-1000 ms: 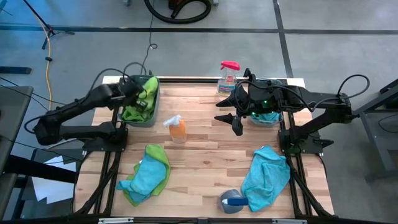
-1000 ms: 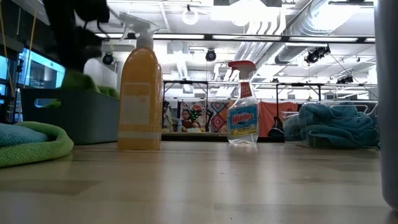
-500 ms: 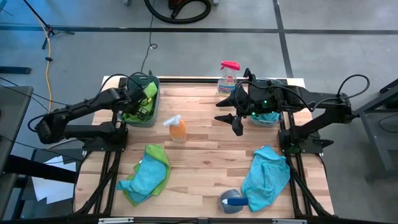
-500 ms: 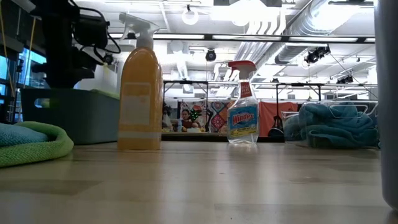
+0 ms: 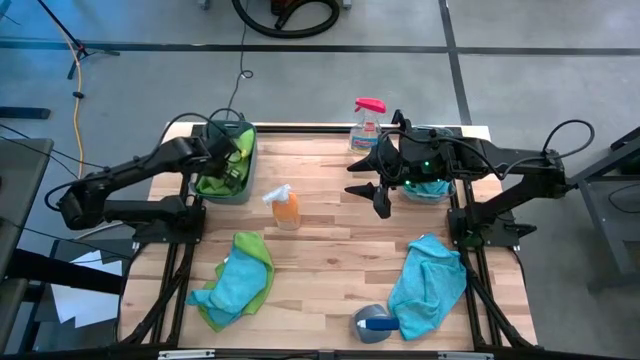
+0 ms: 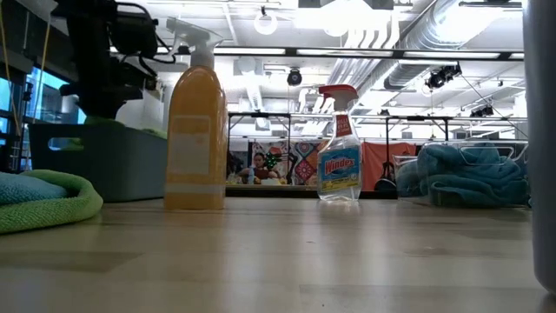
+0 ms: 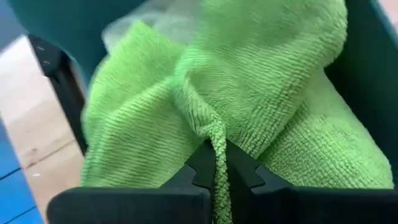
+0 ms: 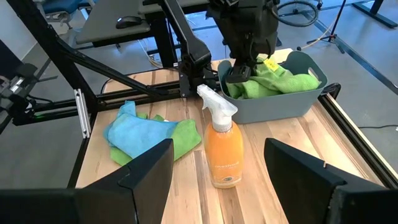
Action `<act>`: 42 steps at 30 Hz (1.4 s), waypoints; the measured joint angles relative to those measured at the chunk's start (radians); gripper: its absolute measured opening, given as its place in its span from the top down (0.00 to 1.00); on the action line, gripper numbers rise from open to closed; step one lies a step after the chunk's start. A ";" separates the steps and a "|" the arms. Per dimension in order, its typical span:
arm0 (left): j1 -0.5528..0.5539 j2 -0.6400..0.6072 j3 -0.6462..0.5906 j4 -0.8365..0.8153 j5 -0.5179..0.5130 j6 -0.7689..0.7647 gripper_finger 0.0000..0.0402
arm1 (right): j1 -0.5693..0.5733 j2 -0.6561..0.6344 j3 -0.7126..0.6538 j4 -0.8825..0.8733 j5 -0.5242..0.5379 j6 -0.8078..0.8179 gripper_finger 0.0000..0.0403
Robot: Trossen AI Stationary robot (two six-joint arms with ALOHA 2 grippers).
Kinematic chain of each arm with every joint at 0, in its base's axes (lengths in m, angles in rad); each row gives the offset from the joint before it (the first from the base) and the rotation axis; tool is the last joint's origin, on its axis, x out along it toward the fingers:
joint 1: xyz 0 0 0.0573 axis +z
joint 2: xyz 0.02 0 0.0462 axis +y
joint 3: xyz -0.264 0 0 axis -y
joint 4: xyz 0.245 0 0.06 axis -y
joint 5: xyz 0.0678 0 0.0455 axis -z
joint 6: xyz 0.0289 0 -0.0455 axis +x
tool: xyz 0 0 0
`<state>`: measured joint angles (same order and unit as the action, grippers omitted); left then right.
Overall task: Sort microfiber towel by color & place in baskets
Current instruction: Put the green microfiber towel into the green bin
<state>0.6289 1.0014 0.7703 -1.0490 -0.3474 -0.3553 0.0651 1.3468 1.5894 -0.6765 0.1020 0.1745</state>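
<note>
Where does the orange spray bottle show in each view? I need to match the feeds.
High view: orange spray bottle stands left of centre, right of the teal basket.
Low view: bottle left of centre, tall, basket at its left.
Left wrist view: not in it; only green towel in the basket.
Right wrist view: bottle at centre, near.
Shared landmark: the teal basket.

I can read one word only: "Windex", on the label of the clear spray bottle with the red trigger. The orange spray bottle shows a label too pale for me to read.
</note>
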 joint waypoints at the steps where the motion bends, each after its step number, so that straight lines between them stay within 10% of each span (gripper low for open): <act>1: 0.000 0.000 0.008 -0.002 -0.010 0.000 0.97 | 0.000 0.000 0.000 0.000 0.000 0.000 0.38; 20: 0.000 -0.005 0.261 -0.029 -0.057 0.066 0.55 | 0.001 0.000 0.000 -0.045 0.000 -0.037 0.38; 42: 0.168 0.344 0.281 0.136 0.059 0.266 0.53 | 0.008 0.000 0.000 -0.045 0.000 0.008 0.38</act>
<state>0.7973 1.3456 1.0512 -0.9129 -0.2884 -0.0894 0.0731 1.3468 1.5890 -0.7216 0.1021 0.1829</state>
